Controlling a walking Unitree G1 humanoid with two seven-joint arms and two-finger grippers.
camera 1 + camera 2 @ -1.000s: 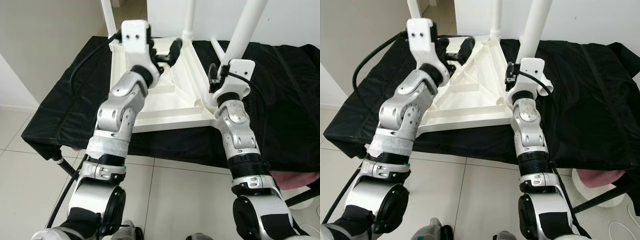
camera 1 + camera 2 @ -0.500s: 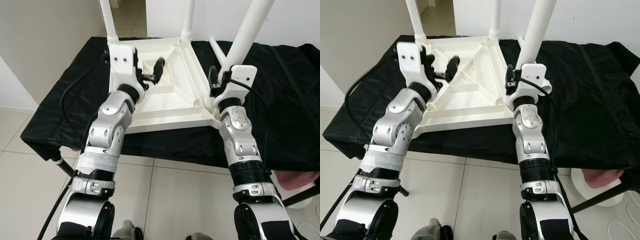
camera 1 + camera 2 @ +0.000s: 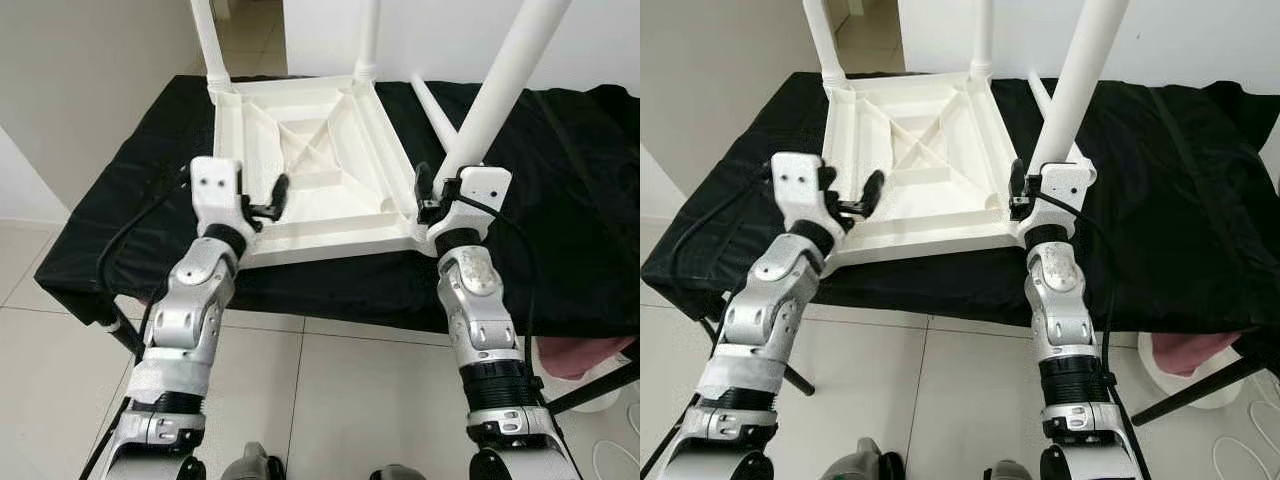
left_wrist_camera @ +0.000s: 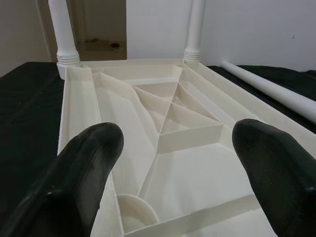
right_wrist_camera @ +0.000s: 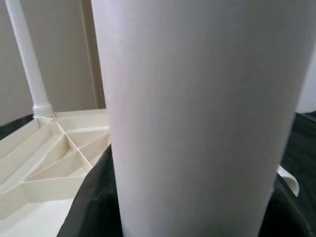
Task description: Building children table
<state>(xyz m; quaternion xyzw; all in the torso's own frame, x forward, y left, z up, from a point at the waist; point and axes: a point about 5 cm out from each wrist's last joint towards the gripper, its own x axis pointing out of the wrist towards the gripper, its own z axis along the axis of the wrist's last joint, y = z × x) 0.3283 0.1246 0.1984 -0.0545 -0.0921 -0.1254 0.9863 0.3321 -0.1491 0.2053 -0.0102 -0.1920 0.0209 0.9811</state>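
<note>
The white children's table (image 3: 310,170) lies upside down on a black cloth (image 3: 130,210), its ribbed underside facing up, and it serves as the landmark here. Two legs (image 3: 207,40) stand upright in the far corner sockets, and a third, thick white leg (image 3: 500,95) rises at a slight tilt from the near corner on the robot's right. The right end effector (image 3: 432,192) is closed around the base of that leg, just above its socket; in the right wrist view the leg (image 5: 197,113) sits between the black fingers. Whether it is fully seated cannot be told. The left end effector (image 3: 262,203) hovers over the near left corner of the table with its fingers (image 4: 84,168) spread wide and holding nothing; below them the round corner socket (image 4: 131,212) looks vacant. A fourth leg (image 3: 432,100) lies loose on the cloth just beside the table's right edge, behind the held leg. By this reading the build is well past halfway: two legs fitted, the third being set, and the last one yet to be picked up and pressed into the near left socket
</note>
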